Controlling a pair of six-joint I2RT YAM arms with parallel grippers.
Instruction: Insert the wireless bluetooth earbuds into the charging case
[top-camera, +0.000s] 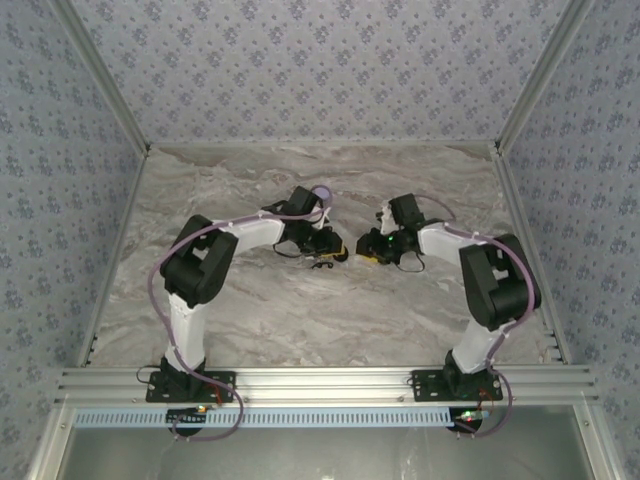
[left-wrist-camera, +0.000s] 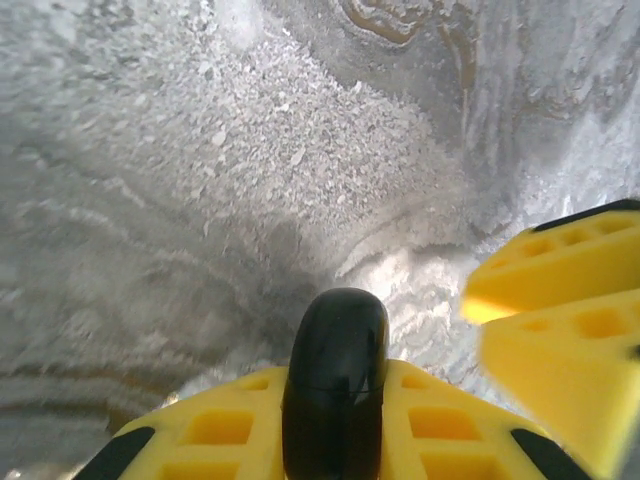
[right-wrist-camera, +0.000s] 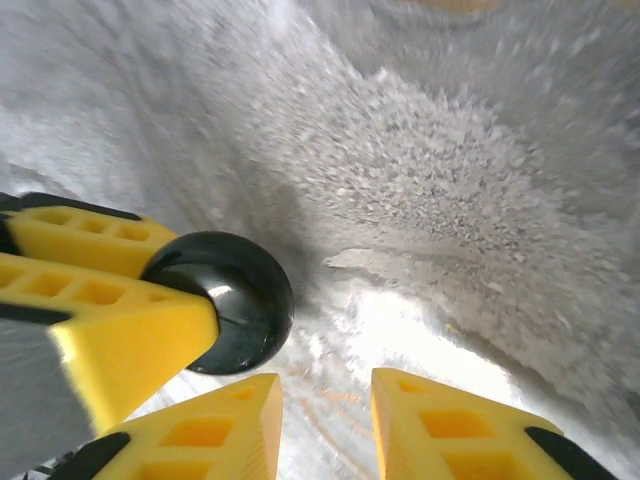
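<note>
The charging case (left-wrist-camera: 335, 370) is a glossy black rounded shell with a thin seam, and its lid looks closed. My left gripper (left-wrist-camera: 335, 395) is shut on it, one yellow finger on each side. From the right wrist view the case (right-wrist-camera: 235, 300) sits at the left between the left gripper's fingers (right-wrist-camera: 110, 280). My right gripper (right-wrist-camera: 325, 400) stands open just beside the case, with only bare table between its fingers. From above, the left gripper (top-camera: 338, 253) and the right gripper (top-camera: 368, 255) meet at the table's middle. The earbuds lie on the table just in front of the left gripper.
The marble-patterned table (top-camera: 300, 310) is walled by patterned panels at the back and on both sides. The small black curved earbuds lie just in front of the left gripper. The right gripper's yellow fingers (left-wrist-camera: 560, 300) show close to the case in the left wrist view.
</note>
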